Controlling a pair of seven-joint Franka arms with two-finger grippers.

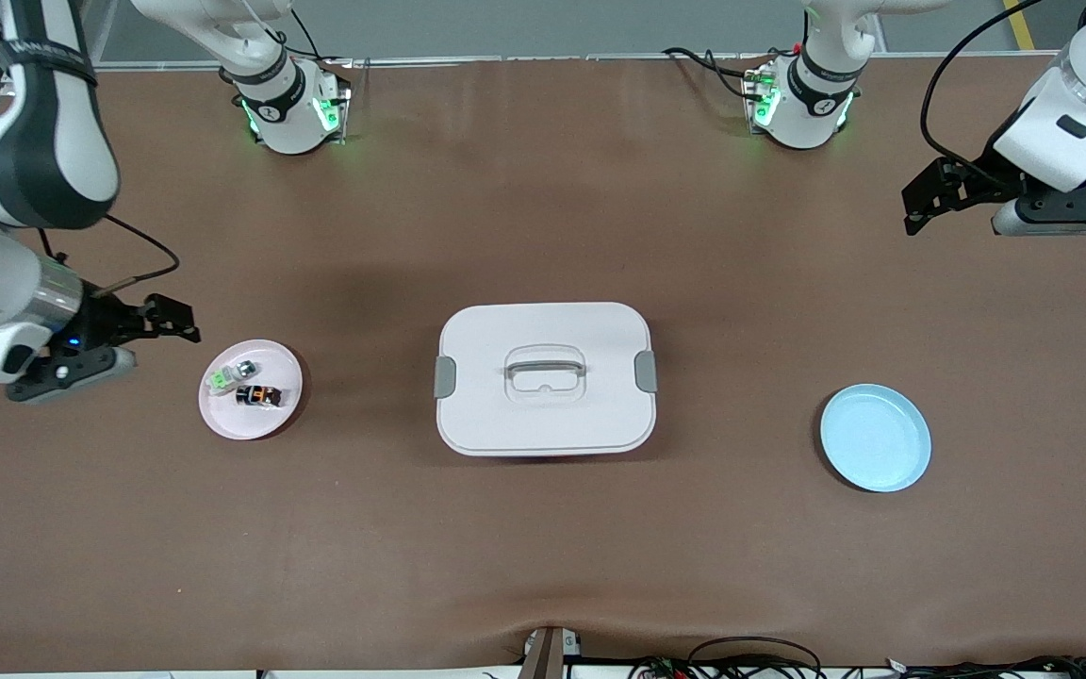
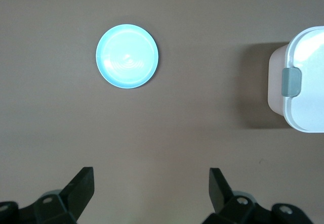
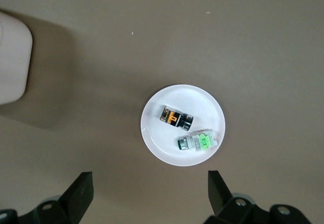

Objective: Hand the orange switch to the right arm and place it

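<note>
The small black boxy orange switch [image 1: 258,395] [image 3: 176,118] with its orange-copper top lay on a round pale pink plate [image 1: 222,416] [image 3: 159,143] toward the right arm's end of the brown surface [image 1: 543,547]. Just beside it on the same plate, a little farther from the front camera, lay a green-and-white part with a silver end [image 1: 231,375] [image 3: 197,142]; whether the two touched could not be told.

The right tool [image 1: 175,321] [image 3: 151,191] hung in the air just beside the pink plate, over the bare surface at that end, its black fingers [image 3: 83,188] spread wide and holding nothing.

In the middle of the surface sat a white rounded rectangular plastic box [image 1: 543,377] [image 2: 304,77] [image 3: 12,62] with a lid, a moulded handle on top and a grey clip at each short end. Toward the left arm's end lay a round light blue plate [image 1: 875,437] [image 2: 127,56], bare, well apart from the box.

The left tool [image 1: 925,200] [image 2: 152,191] waited over the surface at the left arm's end, its fingers [image 2: 218,186] also wide apart and holding nothing.
</note>
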